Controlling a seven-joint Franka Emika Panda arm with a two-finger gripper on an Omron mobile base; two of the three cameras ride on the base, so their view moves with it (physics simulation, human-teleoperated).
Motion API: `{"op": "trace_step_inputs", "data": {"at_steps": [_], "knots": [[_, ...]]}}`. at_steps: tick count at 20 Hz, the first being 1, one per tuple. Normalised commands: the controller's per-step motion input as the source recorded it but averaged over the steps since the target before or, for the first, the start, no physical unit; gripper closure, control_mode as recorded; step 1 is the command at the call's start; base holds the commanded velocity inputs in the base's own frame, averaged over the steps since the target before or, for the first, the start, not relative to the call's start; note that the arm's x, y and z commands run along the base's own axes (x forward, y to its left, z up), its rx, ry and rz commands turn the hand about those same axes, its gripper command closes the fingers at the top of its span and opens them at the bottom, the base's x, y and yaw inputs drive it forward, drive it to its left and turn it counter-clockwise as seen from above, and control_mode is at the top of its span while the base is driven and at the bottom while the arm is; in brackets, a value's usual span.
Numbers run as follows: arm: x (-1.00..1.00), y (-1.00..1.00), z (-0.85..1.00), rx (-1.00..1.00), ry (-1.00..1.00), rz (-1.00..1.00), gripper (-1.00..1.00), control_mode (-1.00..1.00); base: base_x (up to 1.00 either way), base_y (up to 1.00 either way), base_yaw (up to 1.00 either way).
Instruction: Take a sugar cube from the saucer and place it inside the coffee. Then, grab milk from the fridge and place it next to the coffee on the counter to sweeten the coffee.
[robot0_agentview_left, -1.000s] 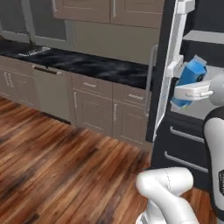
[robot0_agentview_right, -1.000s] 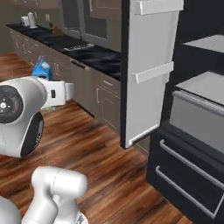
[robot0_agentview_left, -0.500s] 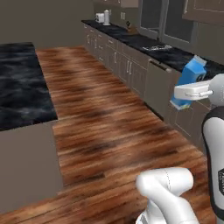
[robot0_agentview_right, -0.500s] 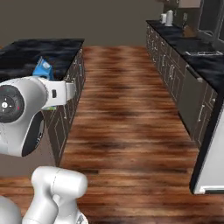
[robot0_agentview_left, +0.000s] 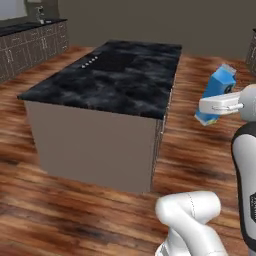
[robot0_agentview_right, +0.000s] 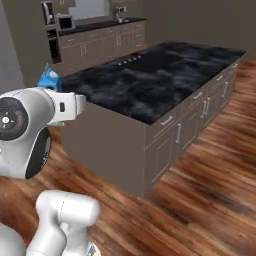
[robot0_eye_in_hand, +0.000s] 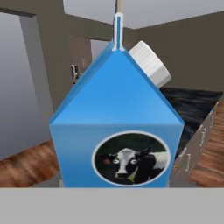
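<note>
Pincer (robot0_agentview_left: 212, 106) holds the milk (robot0_agentview_left: 216, 93), carrying it in the air over the wooden floor (robot0_agentview_left: 200, 145), to the right of the island. Largest in sight is that island bench (robot0_agentview_left: 115, 80), a black marble top with white veins over grey-brown cabinets (robot0_agentview_right: 175, 135) with silver handles. Along the far wall runs another black bench (robot0_agentview_right: 100, 25). Seen from the hand, the blue gable-top carton (robot0_eye_in_hand: 117, 118) stands upright, its white screw cap (robot0_eye_in_hand: 150, 64) on the right slope and a round cow picture (robot0_eye_in_hand: 131, 158) on its face.
</note>
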Motion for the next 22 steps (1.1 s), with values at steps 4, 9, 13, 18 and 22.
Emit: {"op": "trace_step_inputs", "data": {"at_steps": [4, 9, 13, 18, 22], "knots": [[0.00, 0.00, 0.00, 0.00, 0.00, 0.00, 1.00, 1.00, -0.06, 0.13, 1.00], [0.00, 0.00, 0.00, 0.00, 0.00, 0.00, 1.00, 1.00, 0.28, 0.25, 0.90], [0.00, 0.00, 0.00, 0.00, 0.00, 0.00, 1.00, 1.00, 0.94, 0.11, 0.70], [0.00, 0.00, 0.00, 0.00, 0.00, 0.00, 1.00, 1.00, 1.00, -0.03, 0.52], [0.00, 0.00, 0.00, 0.00, 0.00, 0.00, 1.00, 1.00, 1.00, -0.47, 0.15]]}}
